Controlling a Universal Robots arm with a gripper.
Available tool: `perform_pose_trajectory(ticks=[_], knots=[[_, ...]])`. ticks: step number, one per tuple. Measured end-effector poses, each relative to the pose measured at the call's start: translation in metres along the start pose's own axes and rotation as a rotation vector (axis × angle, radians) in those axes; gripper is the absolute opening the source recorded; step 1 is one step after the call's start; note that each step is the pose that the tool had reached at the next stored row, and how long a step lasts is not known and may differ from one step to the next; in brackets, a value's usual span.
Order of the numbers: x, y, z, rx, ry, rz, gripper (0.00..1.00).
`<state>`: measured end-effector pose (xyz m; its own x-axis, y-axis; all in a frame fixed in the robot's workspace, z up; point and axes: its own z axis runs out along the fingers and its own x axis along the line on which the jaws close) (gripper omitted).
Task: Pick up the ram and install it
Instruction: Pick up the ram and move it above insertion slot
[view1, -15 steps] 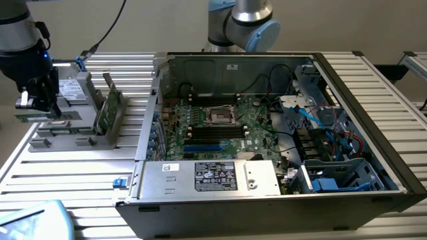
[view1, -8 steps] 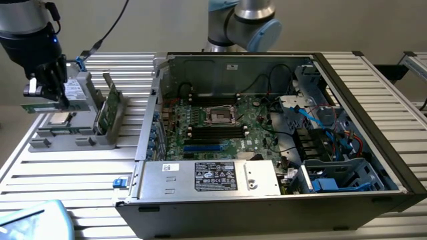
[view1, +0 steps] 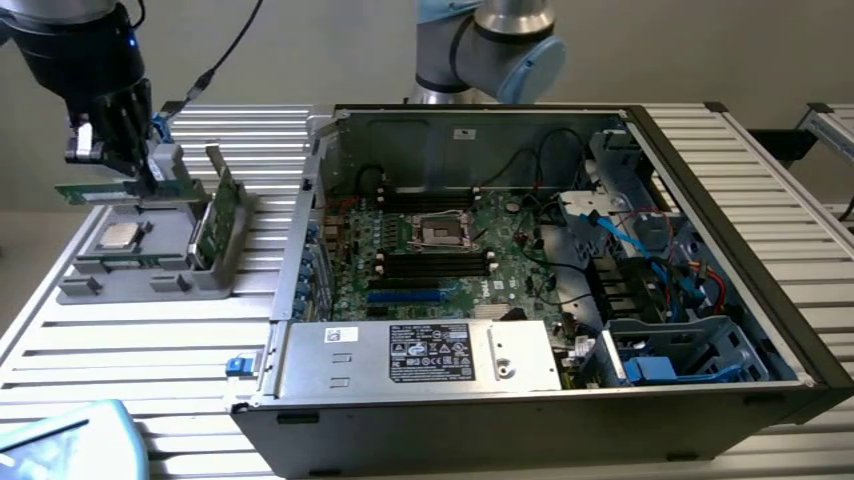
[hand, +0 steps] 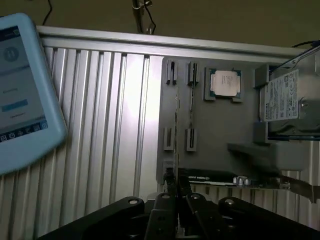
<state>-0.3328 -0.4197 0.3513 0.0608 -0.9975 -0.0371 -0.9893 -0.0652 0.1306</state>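
My gripper (view1: 134, 178) hangs over the grey parts tray (view1: 80, 290) at the exterior view's left. It is shut on the ram (view1: 83, 191), a thin green-black stick that juts level out of the fingers toward that view's left, lifted clear of the tray. In the wrist view the ram (hand: 176, 145) shows edge-on as a thin line running out from between the closed fingers of the gripper (hand: 176, 200), above the tray (hand: 220, 130). The open computer case (view1: 694, 180) lies at the exterior view's right. Its motherboard (view1: 507, 230) faces up with dark memory slots (view1: 427, 265).
On the tray lie a square silver processor (view1: 120, 236) (hand: 225, 82), upright green circuit boards (view1: 220, 215) and a hard drive (hand: 287, 97). A light-blue tablet (view1: 60, 445) (hand: 20, 90) lies on the slatted table near the front. The case's power supply (view1: 420, 355) and cables (view1: 667, 270) crowd its front and right.
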Motion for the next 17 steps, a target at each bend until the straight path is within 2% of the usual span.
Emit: perform_pose_trajectory(ticks=[5,8,11,17], knots=[[0.003,-0.014,-0.0203,-0.0018,-0.0069,-0.001,0.13],[0.005,-0.0209,-0.03,-0.0034,-0.0139,-0.002,0.13],[0.008,-0.0263,-0.0366,-0.0054,-0.0233,-0.003,0.13],[0.012,-0.0357,-0.0456,-0.0129,-0.0467,-0.006,0.13]])
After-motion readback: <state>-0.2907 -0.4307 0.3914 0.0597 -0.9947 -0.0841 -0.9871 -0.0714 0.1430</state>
